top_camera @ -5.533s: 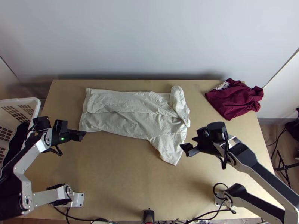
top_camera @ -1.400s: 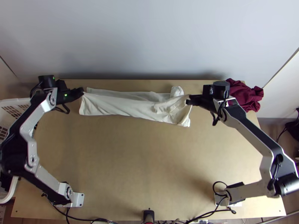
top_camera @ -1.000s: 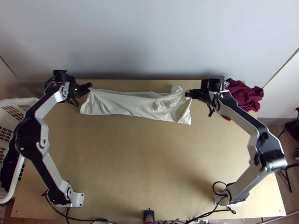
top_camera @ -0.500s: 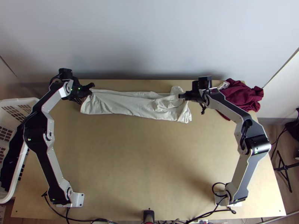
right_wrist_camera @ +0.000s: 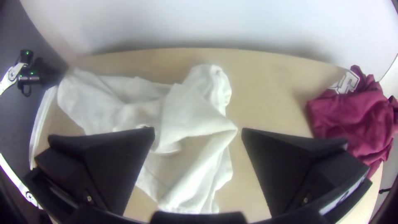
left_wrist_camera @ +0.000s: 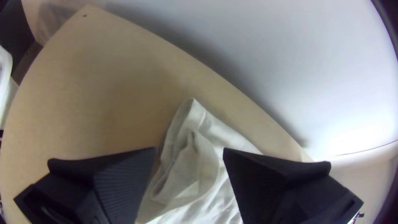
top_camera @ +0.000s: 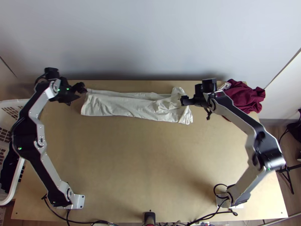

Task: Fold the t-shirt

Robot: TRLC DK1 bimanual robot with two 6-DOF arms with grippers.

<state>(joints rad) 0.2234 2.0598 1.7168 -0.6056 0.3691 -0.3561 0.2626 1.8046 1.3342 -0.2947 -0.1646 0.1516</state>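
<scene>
Top view: I find the white t-shirt (top_camera: 128,106) along the table's far side, folded lengthwise into a long, narrow band. Its left part is fairly smooth; its right end is rumpled, with a rounded bulge at the far edge. My left gripper (top_camera: 78,93) is at the band's left end, my right gripper (top_camera: 183,101) over its right end. A maroon cloth (top_camera: 242,96) lies bunched to the right.

Left wrist view: the left gripper's fingers (left_wrist_camera: 120,182) stand spread. Beyond them, the shirt's end shows a loose, hollow fold.

Right wrist view: the right gripper's fingers (right_wrist_camera: 112,166) are wide apart. The shirt is creased, a peaked ridge standing out.
</scene>
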